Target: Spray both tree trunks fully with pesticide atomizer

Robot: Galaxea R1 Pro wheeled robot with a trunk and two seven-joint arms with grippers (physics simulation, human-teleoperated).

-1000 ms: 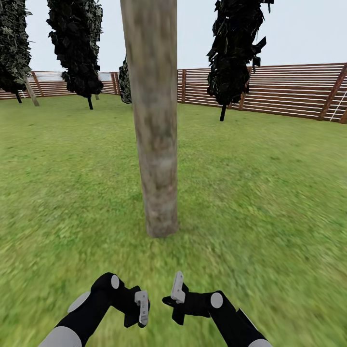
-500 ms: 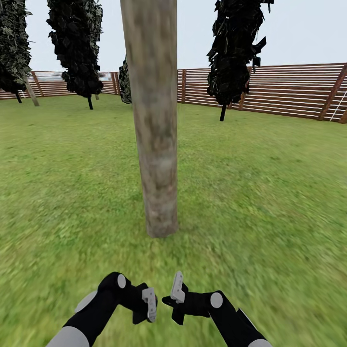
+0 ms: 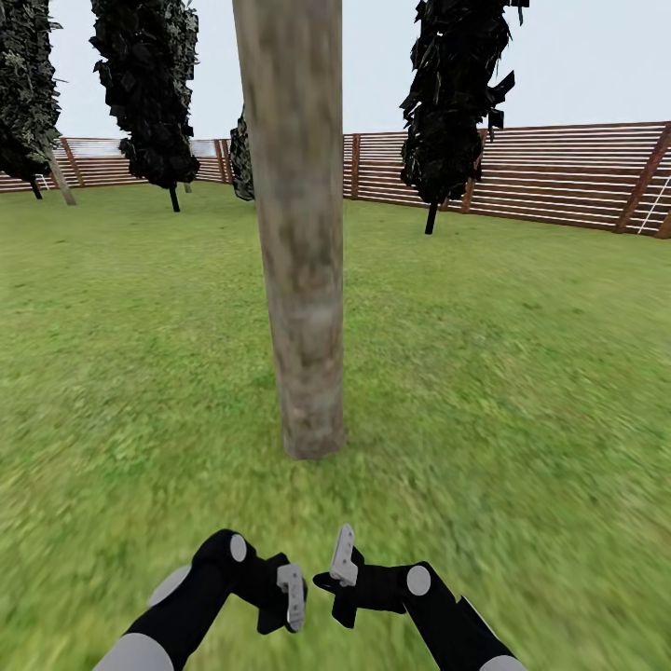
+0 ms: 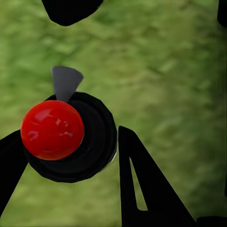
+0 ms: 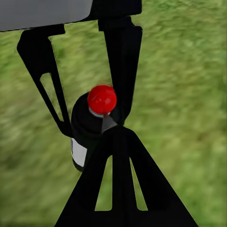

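A thick, pale mottled tree trunk (image 3: 300,280) rises from the lawn straight ahead, about an arm's length beyond both grippers. The pesticide atomizer (image 4: 90,146) is a dark bottle with a red ball top and a grey nozzle. It sits between the fingers of my left gripper (image 3: 290,599), which is shut on it. In the right wrist view the atomizer (image 5: 85,142) shows a white label, upright above the grass. My right gripper (image 3: 342,559) hovers just beside it, fingers together and holding nothing.
Several thin-trunked dark-leaved trees (image 3: 149,84) stand further back on the lawn. A brown slatted fence (image 3: 540,177) bounds the far side. A slim pale trunk (image 3: 61,182) leans at the far left. Grass spreads open on both sides of the near trunk.
My left gripper has shifted a little to the right, closer to the right gripper. The right arm, the trunk and the view have stayed put.
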